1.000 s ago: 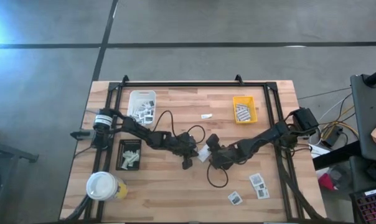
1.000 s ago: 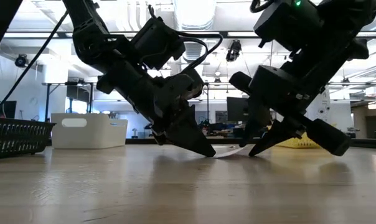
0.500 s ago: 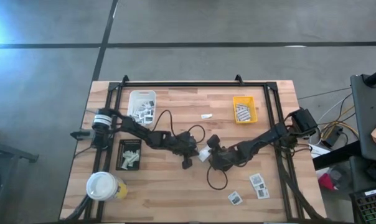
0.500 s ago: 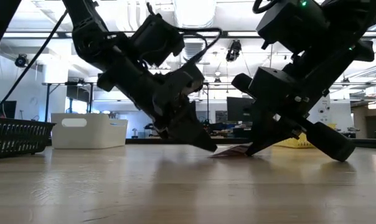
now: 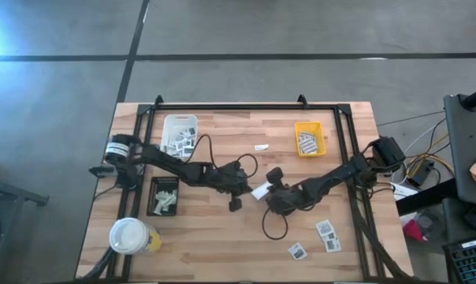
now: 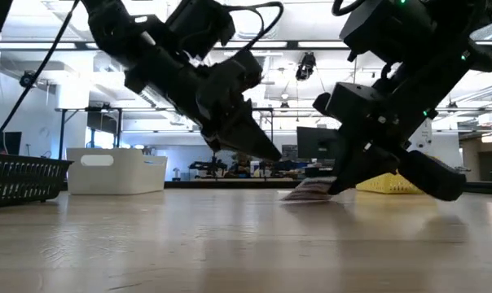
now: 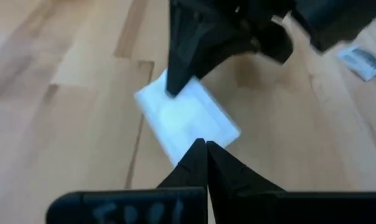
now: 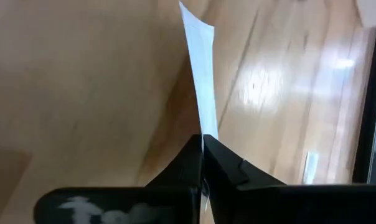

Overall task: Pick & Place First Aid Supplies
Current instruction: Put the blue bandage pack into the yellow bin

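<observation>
The wooden table (image 5: 222, 244) carries a white tray (image 5: 179, 132), yellow tray (image 5: 309, 139), black tray (image 5: 163, 196), cup (image 5: 130, 235) and loose packets (image 5: 326, 231).

left arm (image 5: 175, 167): matte black jointed links, white band at the base, black cable looped over it
right arm (image 5: 332, 178): matte black, boxy joint housings, looped black cable
left gripper (image 7: 205, 163): dark tapered fingers, faint scrawled marking on the crossbar
right gripper (image 8: 202, 163): dark wedge fingers, whitish scrawl on the bar

Overhead, table-level, two close wrist views
</observation>
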Motion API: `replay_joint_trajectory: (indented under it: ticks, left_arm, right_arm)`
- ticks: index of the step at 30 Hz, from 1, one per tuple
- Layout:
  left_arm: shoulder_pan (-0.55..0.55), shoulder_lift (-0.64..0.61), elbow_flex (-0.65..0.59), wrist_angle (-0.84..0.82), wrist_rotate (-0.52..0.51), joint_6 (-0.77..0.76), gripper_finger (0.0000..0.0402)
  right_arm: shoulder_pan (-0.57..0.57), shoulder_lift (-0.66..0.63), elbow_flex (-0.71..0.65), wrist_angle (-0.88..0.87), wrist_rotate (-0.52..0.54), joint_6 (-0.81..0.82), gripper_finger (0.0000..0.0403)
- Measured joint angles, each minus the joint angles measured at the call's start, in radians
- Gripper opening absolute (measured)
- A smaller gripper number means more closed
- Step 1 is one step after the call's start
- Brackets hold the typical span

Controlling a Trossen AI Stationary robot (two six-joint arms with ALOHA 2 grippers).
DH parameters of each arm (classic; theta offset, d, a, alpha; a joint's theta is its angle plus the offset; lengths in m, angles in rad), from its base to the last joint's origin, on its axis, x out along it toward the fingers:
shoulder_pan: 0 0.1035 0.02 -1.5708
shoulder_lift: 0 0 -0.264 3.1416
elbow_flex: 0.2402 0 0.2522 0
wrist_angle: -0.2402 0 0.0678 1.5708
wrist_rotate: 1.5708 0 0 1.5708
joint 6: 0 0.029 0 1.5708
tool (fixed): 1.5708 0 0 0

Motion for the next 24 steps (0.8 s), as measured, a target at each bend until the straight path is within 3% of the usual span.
replay_joint_trajectory:
  ticks: [11,19,24]
  left_arm:
    - [-0.004,-0.136,-0.002,-0.174,-0.159,0.066,0.0000]
    - [-0.004,-0.180,-0.059,-0.180,-0.275,0.072,0.0000]
    - [-0.008,-0.181,-0.080,-0.173,-0.292,0.039,0.0000]
  right_arm:
    - [0.000,-0.169,0.000,-0.189,0.092,0.169,0.0008]
    - [-0.033,-0.344,0.001,-0.312,0.199,0.282,0.0008]
    - [-0.104,-0.464,0.001,-0.365,0.206,0.362,0.0008]
